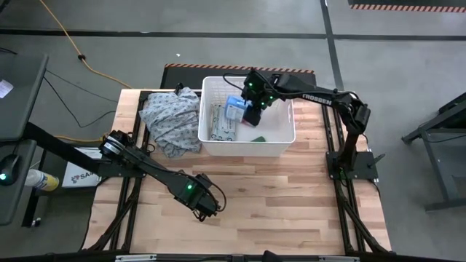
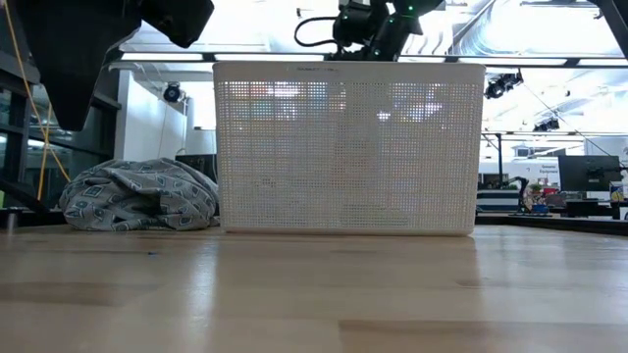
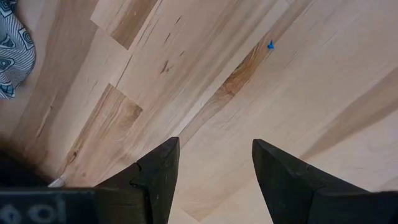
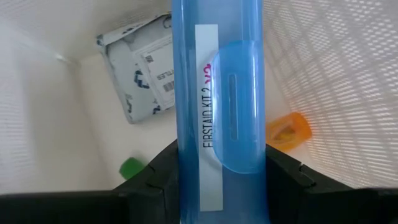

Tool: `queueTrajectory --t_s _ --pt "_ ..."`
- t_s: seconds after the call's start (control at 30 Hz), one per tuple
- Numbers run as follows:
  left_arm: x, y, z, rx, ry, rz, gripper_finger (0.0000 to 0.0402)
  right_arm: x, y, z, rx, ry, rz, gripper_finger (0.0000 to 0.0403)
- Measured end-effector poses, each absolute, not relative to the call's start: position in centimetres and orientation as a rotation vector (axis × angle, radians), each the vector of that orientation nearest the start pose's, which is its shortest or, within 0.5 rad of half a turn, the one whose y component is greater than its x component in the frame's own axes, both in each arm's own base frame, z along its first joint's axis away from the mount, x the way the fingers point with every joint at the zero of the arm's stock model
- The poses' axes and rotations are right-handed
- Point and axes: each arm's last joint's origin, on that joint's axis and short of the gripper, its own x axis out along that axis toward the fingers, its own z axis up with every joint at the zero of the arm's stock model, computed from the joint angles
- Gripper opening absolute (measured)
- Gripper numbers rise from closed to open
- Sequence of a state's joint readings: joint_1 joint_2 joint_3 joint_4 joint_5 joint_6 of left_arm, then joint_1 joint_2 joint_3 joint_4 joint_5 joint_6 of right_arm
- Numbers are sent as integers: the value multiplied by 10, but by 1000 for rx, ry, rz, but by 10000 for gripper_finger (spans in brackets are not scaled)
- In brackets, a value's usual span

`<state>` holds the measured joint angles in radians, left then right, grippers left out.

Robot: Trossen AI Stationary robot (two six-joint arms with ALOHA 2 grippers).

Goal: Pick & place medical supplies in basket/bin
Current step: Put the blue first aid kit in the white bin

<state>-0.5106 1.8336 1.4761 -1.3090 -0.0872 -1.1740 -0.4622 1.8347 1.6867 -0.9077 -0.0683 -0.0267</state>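
Hidden bits: basket point(image 1: 280, 149) contents can't be made out through the grid wall in the low view.
Blue box point(image 4: 219, 93): translucent, labelled "FIRSTAID KIT", pinched by the right gripper point(image 1: 251, 110) above the basket's far side.
Inside: wipes pack point(image 4: 142, 68), orange bottle point(image 4: 289, 130), green tube point(image 4: 131, 167) only partly seen.
Left gripper point(image 3: 214, 177): jaws spread, nothing held, hung over the table's middle.
Cloth heap point(image 1: 171, 116): beside the basket, far-left.
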Motion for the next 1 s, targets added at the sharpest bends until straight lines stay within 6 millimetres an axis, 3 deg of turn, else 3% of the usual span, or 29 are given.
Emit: queueTrajectory --t_s 0.23,0.63,1.0 --pt "289 -159 233 -412 1505 617 239 348 -170 296 283 1021 -336 149" --pt "289 -159 233 -414 1503 616 239 338 -165 244 378 1088 -322 149" --pt "290 -159 233 -398 1485 628 239 340 -165 243 371 1070 -358 150"
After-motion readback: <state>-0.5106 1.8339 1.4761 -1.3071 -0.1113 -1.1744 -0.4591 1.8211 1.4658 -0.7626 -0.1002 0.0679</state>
